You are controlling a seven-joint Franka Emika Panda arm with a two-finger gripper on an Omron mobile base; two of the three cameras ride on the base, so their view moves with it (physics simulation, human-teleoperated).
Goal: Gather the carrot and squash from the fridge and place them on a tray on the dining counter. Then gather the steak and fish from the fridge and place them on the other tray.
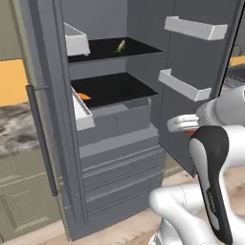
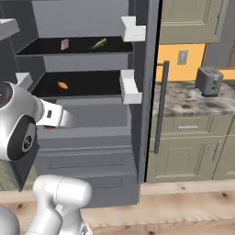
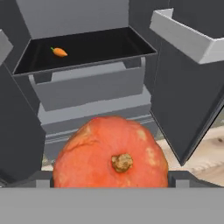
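Note:
A round orange squash (image 3: 109, 151) with a brown stem sits between the fingertips of my gripper (image 3: 112, 181), which is shut on it. The hand hangs in front of the open fridge, outside its drawers; a sliver of the squash (image 1: 191, 131) shows under the gripper (image 1: 184, 125). The small orange carrot (image 3: 59, 52) lies at the left of the lower black shelf (image 1: 115, 91), well beyond the hand. On the upper shelf lie a pinkish steak (image 2: 64, 44) and a greenish fish (image 2: 99, 43). The trays and the dining counter are out of view.
The fridge doors stand open on both sides, with white door bins (image 1: 184, 86) jutting inward. Grey drawers (image 1: 119, 158) fill the fridge's lower part. A marble counter with a toaster (image 2: 209, 80) lies to the right. The floor is wood.

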